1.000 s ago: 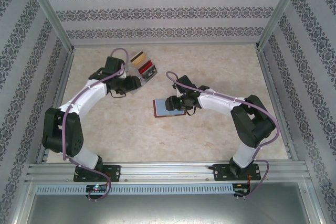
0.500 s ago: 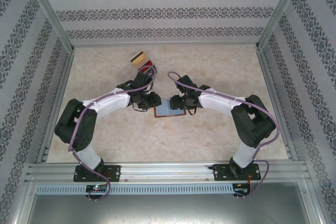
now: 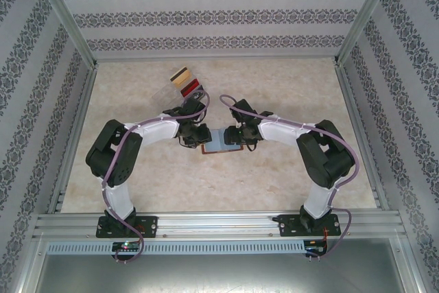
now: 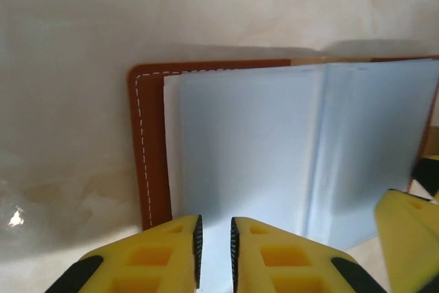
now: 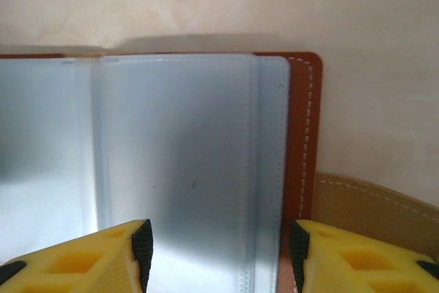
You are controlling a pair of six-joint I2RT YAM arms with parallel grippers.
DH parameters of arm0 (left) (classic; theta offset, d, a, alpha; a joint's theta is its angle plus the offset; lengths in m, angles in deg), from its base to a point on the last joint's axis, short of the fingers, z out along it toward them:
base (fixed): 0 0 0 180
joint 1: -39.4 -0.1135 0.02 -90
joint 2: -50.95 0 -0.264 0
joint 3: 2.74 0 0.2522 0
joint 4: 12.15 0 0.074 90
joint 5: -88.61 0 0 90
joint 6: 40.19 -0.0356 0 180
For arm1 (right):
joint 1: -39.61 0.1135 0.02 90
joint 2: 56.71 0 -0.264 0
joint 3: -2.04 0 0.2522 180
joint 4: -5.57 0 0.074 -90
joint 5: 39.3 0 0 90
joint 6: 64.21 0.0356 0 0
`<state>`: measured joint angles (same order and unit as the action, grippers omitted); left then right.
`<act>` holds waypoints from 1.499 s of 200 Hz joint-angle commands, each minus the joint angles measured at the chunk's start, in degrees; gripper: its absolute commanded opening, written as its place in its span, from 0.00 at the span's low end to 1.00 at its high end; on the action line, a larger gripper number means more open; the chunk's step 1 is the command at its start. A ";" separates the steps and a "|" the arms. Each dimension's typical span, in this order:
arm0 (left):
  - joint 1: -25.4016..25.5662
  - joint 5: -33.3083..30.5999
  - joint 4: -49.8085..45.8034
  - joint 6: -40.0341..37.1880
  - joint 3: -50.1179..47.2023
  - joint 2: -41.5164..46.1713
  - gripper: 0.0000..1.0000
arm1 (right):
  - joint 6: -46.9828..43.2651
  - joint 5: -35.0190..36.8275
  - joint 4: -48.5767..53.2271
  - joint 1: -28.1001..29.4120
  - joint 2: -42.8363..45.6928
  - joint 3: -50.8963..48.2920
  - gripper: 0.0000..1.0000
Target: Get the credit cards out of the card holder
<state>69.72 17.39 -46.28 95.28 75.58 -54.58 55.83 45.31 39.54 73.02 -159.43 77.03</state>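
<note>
The card holder (image 3: 223, 141) lies open mid-table, brown leather with pale blue plastic sleeves (image 4: 260, 142). No card shows in the sleeves I see. Several credit cards (image 3: 186, 84), tan and red, lie in a loose pile behind it. My left gripper (image 3: 204, 136) hovers low over the holder's left page; its jaws (image 4: 214, 238) stand a narrow gap apart with nothing between them. My right gripper (image 3: 234, 135) is over the right page (image 5: 192, 162), open wide (image 5: 219, 252), one finger by the stitched leather edge (image 5: 305, 142).
A tan leather flap (image 5: 370, 217) sticks out beside the holder's right edge. A clear plastic piece (image 3: 167, 92) lies left of the card pile. Metal frame rails (image 3: 75, 121) and patterned walls close in the table.
My left arm swung from the card pile at the back down to the holder's left side, and its jaws narrowed. The right gripper stayed over the holder, closing slightly.
</note>
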 commanded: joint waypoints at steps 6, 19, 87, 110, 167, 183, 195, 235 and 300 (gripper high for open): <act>0.51 -0.61 0.41 0.68 0.84 -1.32 0.21 | 0.44 -1.23 0.79 -0.70 -1.07 -0.46 0.56; 0.50 -0.53 0.41 0.72 1.18 -1.82 0.21 | 0.24 -2.13 0.71 -0.70 -1.45 -0.31 0.51; 0.55 2.82 1.55 0.85 1.85 -5.26 0.14 | -0.08 -5.32 0.10 -0.54 -1.87 0.17 0.33; 0.52 3.65 2.07 0.85 1.76 -6.06 0.12 | -0.16 -5.57 -0.08 -0.52 -1.76 0.34 0.30; 0.56 5.38 1.53 -0.48 3.56 -4.04 0.15 | 0.19 -4.90 0.36 -0.62 0.53 0.12 0.33; 0.52 3.57 -1.30 -1.98 5.43 -0.76 0.24 | 0.35 -4.46 0.10 -0.71 4.08 -0.58 0.39; 0.44 0.76 -4.25 -3.42 6.97 2.10 0.36 | 0.21 -4.51 -0.04 -0.80 7.33 -1.16 0.46; -1.30 -14.03 -12.52 -5.28 8.06 13.14 0.65 | -1.49 -2.40 0.10 -1.46 19.02 -2.36 0.76; -8.87 -45.14 -10.09 -14.89 -3.39 33.82 0.99 | -8.05 21.69 -1.94 -9.55 35.71 -7.34 0.98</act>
<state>63.34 -11.13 -56.57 87.41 78.09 -25.58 51.18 52.63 38.21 66.55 -127.58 71.77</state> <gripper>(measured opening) 0.987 0.980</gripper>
